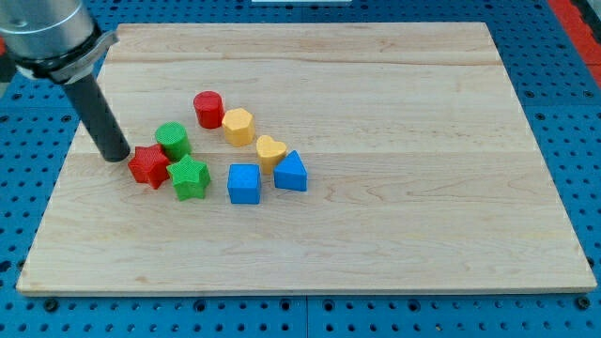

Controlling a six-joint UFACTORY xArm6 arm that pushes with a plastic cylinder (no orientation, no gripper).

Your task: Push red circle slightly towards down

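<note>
**Red circle not yet engaged; the push is still to come**

The wooden board (376, 216) fills most of the view, set on a blue perforated base (582, 113). The arm's dark rod comes down from the view's top left, and my tip (116, 156) sits on the board near its left edge. There is no pincer on this rig, so nothing can be said of wide, narrow or holding; the rod ends plain.

All the blocks lie in a loose cluster left of the board's middle. The red circle (208, 109) is the one nearest the view's top, just beside the yellow hexagon (238, 125) and near the green circle (173, 139). Below these come the red star (148, 165), the green star (189, 177), the blue cube (244, 183), the blue house-shaped block (290, 172) and the yellow heart (270, 149).

My tip is just left of the red star, seemingly touching it, and apart from the red circle, lower and further left. I judge the task not begun: the tip must get round above the circle, then nudge it briefly toward the view's bottom.
</note>
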